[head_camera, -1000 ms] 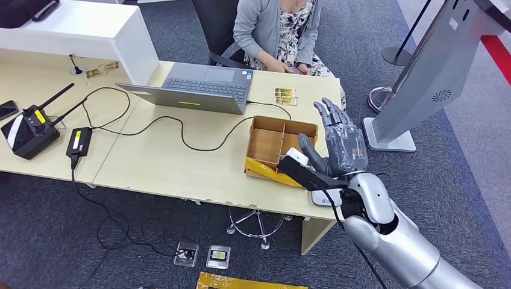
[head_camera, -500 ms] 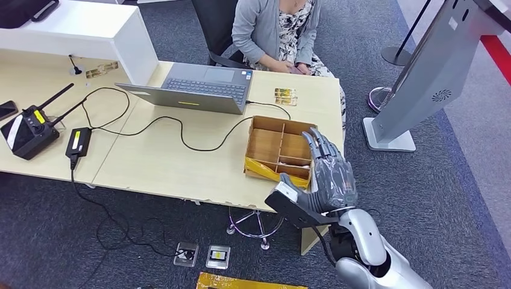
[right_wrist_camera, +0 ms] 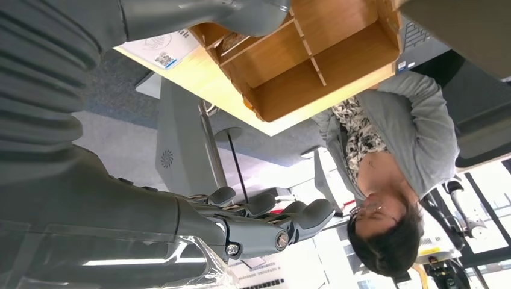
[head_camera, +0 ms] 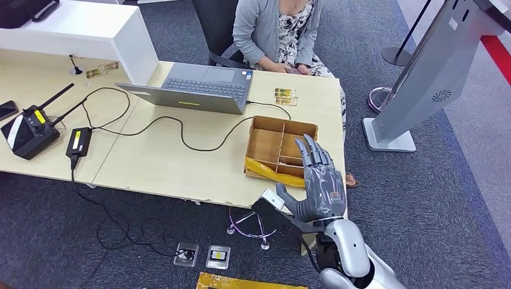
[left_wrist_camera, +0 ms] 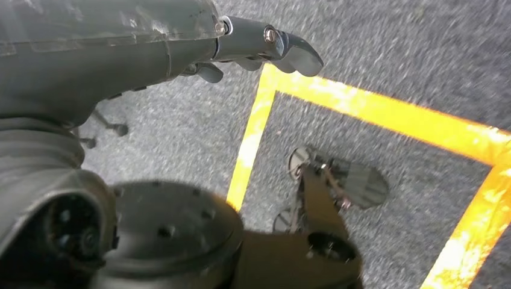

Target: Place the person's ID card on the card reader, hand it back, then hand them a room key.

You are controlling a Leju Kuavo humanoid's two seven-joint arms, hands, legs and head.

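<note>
My right hand [head_camera: 319, 186] hangs at the near right corner of the bench [head_camera: 181, 162], palm turned down, its fingers [head_camera: 313, 150] spread and stretched out toward the far side with nothing between them. The fingertips reach over the near right part of the wooden divided box [head_camera: 278, 139], which sits on the bench toward its right end; in the right wrist view the same box [right_wrist_camera: 319, 54] shows several compartments, and I cannot tell what lies in them. A yellow strip [head_camera: 271, 171] runs along the box's near edge.

My left hand [left_wrist_camera: 181, 48] hangs low over the grey carpet [left_wrist_camera: 391, 54], above a corner of yellow floor tape [left_wrist_camera: 373, 114]; its fingers [left_wrist_camera: 283, 48] look open and stretched out, but I cannot tell for certain how they lie, and I see nothing held in them.

The person [head_camera: 277, 30] sits on the far side of the bench in a grey cardigan, hands near the bench's far edge. I cannot make out the ID card, the card reader or a room key. Two small yellow packets [head_camera: 285, 94] lie on the bench just beyond the box, near the person. An open laptop [head_camera: 199, 90] stands to the left of the box, with a black cable [head_camera: 181, 129] looping across the bench from it. Farther left lie a black power adapter [head_camera: 79, 142] and a black radio unit [head_camera: 29, 131] with antennas.
</note>
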